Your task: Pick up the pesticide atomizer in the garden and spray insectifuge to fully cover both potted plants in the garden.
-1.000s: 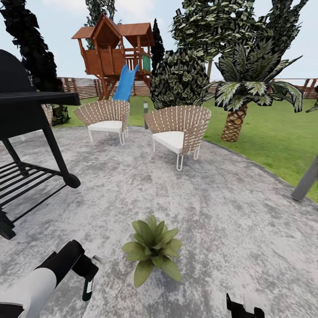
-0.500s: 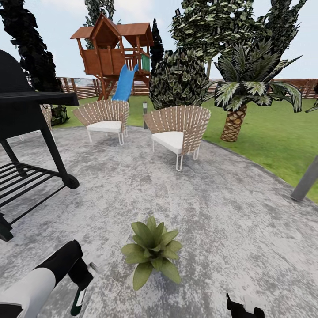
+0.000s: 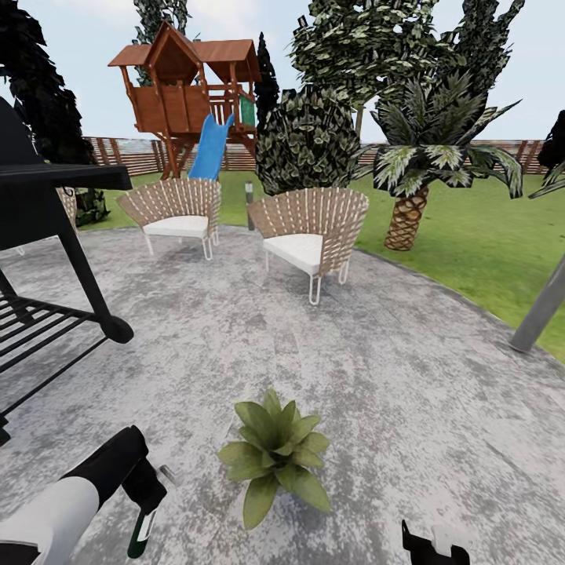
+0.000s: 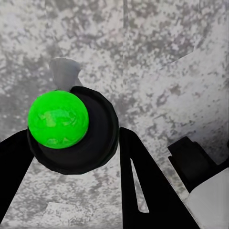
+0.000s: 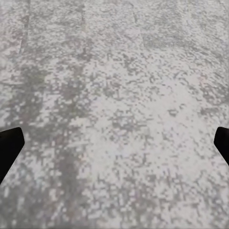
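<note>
Left gripper [image 3: 145,510] clenched on dark green slim spray bottle [image 3: 142,527]; right gripper [image 5: 114,143] fingers spread wide, released, over mottled grey patio [image 3: 392,377]

You've got one potted plant [image 3: 275,455] on the patio [image 3: 408,377] dead ahead, atomizer [image 3: 143,527] in the left gripper [image 3: 145,510] just left of it. Right gripper [image 3: 434,545] sits low right. Grill [image 3: 47,259] far left. Two chairs [image 3: 314,235] behind the plant, lawn [image 3: 486,235] and palm [image 3: 416,180] beyond-right.
</note>
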Controlling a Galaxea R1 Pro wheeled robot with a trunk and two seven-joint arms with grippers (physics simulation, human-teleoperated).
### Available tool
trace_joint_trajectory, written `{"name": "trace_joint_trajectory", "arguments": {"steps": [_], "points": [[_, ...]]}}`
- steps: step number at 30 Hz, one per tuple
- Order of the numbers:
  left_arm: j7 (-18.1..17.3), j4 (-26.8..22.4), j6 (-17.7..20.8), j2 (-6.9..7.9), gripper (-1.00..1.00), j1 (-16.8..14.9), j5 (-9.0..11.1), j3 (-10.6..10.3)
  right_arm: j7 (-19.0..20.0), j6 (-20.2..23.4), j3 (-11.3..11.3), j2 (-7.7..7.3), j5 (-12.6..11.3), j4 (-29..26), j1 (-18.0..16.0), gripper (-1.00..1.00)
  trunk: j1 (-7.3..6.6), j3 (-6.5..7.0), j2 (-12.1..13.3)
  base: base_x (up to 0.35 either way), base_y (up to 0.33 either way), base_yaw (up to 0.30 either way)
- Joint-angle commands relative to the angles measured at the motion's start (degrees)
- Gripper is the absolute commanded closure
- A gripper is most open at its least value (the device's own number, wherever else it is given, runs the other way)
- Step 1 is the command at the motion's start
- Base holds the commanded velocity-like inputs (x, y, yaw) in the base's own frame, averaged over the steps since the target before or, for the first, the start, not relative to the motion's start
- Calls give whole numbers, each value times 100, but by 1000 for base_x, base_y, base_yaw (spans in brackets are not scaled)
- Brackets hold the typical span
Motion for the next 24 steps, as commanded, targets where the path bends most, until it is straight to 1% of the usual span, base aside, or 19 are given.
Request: {"name": "trace_joint_trajectory", "arguments": {"steps": [1,4,8,9,12,14,21,24], "points": [[-46,-13,19,-2,100,-1,-41,-11,-37,-8,50,-1,-20,-4,-2,-100,-1,-5,-2,0,0,0],[-46,-14,19,-8,100,-1,-41,-11,-37,-8,48,-1,-20,-4,-2,-100,-1,-5,-2,0,49,0],[-42,-20,19,0,100,0,-41,-4,-37,-8,50,-1,-20,3,-2,-100,-1,1,-2,-30,231,-80],[-30,-25,19,-3,100,0,-41,-3,-37,-8,49,-4,-20,4,-2,-100,-1,5,-2,-70,286,-192],[267,-43,19,-17,100,0,-23,14,-37,-8,48,-9,-20,5,-2,-100,-1,19,-2,-64,295,-218],[356,-46,19,-26,100,0,-17,21,-37,-8,48,-10,-20,5,-2,-100,-1,28,-2,-23,300,-225],[402,-53,-43,-52,100,8,-2,15,-37,-8,46,-10,-20,5,-2,-100,-1,61,-2,-22,304,-226],[402,-56,-267,-88,100,10,3,14,-38,-8,39,-20,-24,5,-2,-100,-1,74,-2,-15,226,-211]]}}
